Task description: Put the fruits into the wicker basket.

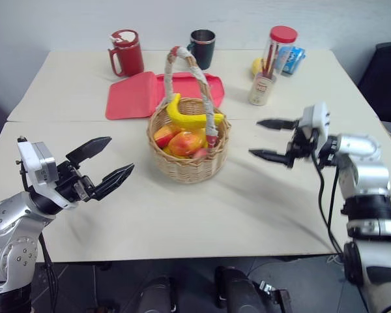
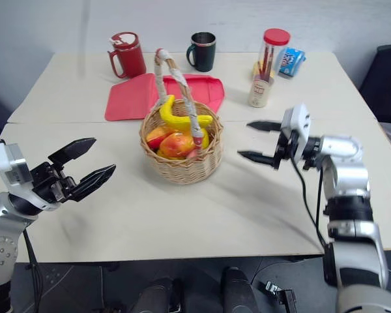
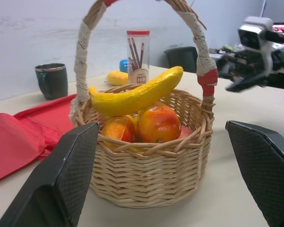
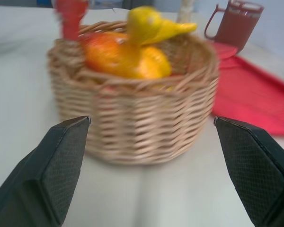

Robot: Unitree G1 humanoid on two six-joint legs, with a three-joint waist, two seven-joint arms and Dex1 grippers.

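Soft, even light brightens the table (image 1: 202, 215); shadows are faint. The wicker basket (image 4: 132, 109) ahead of the right gripper (image 4: 151, 165) looks blurred, perhaps from motion.

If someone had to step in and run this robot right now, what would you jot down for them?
Left gripper: open, empty, left of the wicker basket, apart from it.
Right gripper: open, empty, to the basket's right, pointing toward it.
Fruits: banana lies across the top of the basket; two mangoes sit under it inside.
Done: all of those fruits are in the basket.
Left: a small yellow piece sits at the table's far side by the pencil jar; I cannot tell whether it is a fruit, so check it.
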